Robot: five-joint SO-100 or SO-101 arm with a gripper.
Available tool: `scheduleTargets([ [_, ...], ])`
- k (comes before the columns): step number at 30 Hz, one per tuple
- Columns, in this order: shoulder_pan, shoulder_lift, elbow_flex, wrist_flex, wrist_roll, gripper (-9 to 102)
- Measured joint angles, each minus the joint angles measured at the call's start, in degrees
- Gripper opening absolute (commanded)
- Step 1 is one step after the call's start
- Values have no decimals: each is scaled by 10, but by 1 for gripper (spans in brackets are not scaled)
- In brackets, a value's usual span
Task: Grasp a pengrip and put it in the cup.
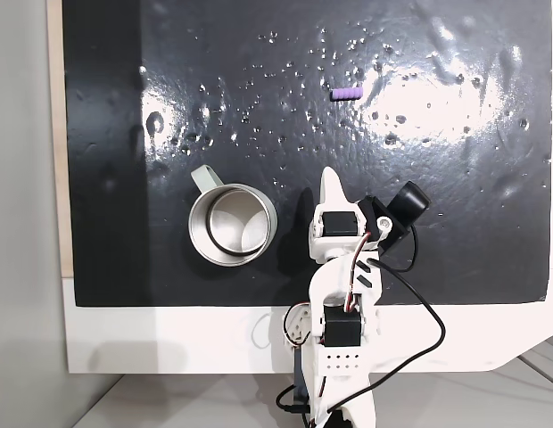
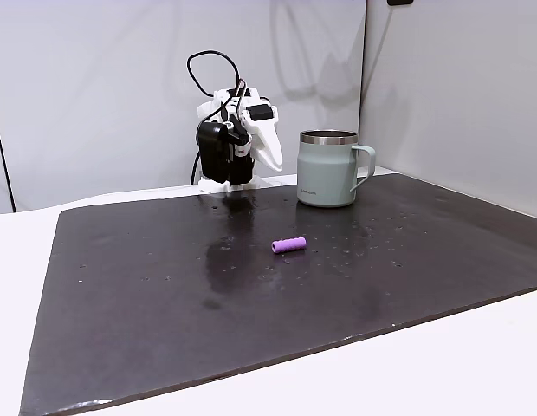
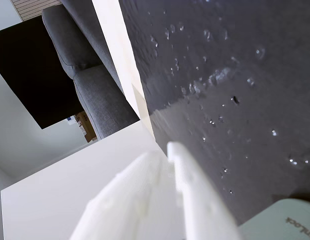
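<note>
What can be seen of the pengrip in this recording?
The pengrip is a small purple ribbed tube lying on its side on the black mat. It lies apart from the cup and the pincer, with nothing touching it but the mat. In another fixed view it lies in front of the cup.

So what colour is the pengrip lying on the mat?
Purple; the pengrip shows it best in a fixed view from the side, against the black mat.

We seem to be in a home living room: beyond the gripper (image 3: 167, 150), past the white table (image 3: 55, 195) edge, stand a grey sofa (image 3: 90, 85) and plain white walls (image 2: 95, 87).
</note>
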Motion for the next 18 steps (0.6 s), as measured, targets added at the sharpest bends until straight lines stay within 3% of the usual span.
scheduleTargets([
  [18, -13, 0, 0, 1, -9, 0],
])
